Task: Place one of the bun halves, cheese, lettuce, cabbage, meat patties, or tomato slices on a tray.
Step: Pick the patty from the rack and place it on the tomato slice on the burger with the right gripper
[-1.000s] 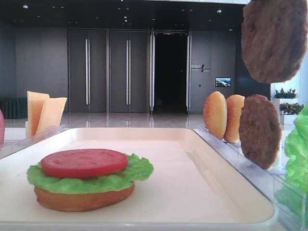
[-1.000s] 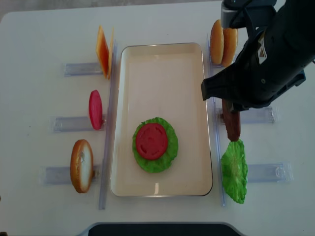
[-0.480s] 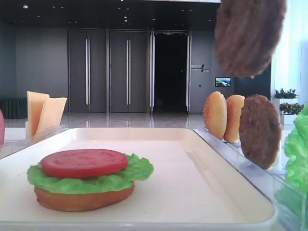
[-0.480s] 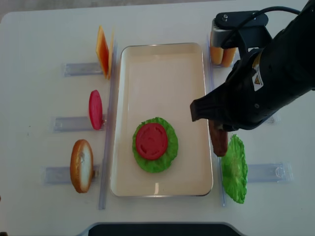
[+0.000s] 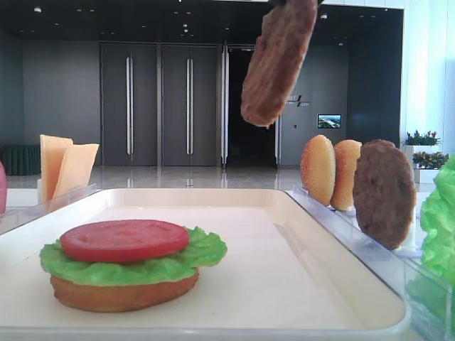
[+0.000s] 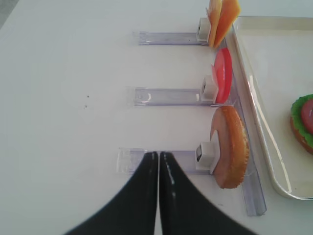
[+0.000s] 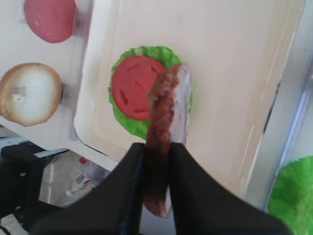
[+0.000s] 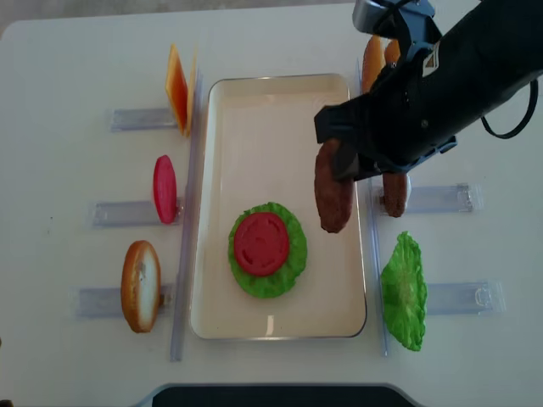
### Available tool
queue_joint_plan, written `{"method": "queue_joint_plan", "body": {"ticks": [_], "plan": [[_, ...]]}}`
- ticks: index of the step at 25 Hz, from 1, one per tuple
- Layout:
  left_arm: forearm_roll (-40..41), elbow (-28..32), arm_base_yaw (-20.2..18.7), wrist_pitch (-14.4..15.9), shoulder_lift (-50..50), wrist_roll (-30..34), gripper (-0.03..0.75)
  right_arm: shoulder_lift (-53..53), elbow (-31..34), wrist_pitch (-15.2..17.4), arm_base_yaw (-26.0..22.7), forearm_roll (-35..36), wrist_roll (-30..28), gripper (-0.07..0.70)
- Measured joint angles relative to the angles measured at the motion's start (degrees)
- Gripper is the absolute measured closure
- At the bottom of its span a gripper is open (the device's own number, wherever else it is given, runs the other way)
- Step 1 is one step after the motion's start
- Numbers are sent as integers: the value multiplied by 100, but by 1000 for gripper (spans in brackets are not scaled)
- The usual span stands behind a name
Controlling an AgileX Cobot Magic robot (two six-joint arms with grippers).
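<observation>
Brown meat patty [image 5: 278, 62], top cropped

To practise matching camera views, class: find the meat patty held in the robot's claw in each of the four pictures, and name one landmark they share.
Low front view: held patty hangs top centre, above the tray.
Right wrist view: centre, edge-on in the right claw.
Left wrist view: not in it.
Overhead view: right of centre, over the tray's right side.
Shared landmark: the tomato slice on lettuce, only partly seen from the left wrist.
</observation>
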Motion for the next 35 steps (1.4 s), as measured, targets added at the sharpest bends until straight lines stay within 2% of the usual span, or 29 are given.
{"method": "queue_joint_plan", "body": {"ticks": [3, 7, 11, 15, 17, 21, 26, 29, 35], "plan": [[0, 0, 0, 0, 0, 0, 716, 240, 48, -125, -370, 849, -795, 489], [0, 0, 0, 0, 0, 0, 716, 403, 332, -411, -577, 2153, -1890, 489], [0, 0, 0, 0, 0, 0, 716, 416, 857, -756, -611, 3677, -3090, 489], [0, 0, 0, 0, 0, 0, 716, 422, 1392, -785, -583, 5257, -4377, 489], [0, 0, 0, 0, 0, 0, 716, 422, 1603, -902, -479, 5772, -4855, 489], [0, 0, 0, 0, 0, 0, 719, 422, 1795, -1427, -35, 6078, -5311, 489], [0, 0, 0, 0, 0, 0, 719, 422, 1800, -2086, 369, 6052, -5466, 489], [0, 0, 0, 0, 0, 0, 719, 435, 1800, -2289, 454, 6044, -5468, 489], [0, 0, 0, 0, 0, 0, 719, 644, 1800, -2388, 806, 6067, -5468, 489]]}}
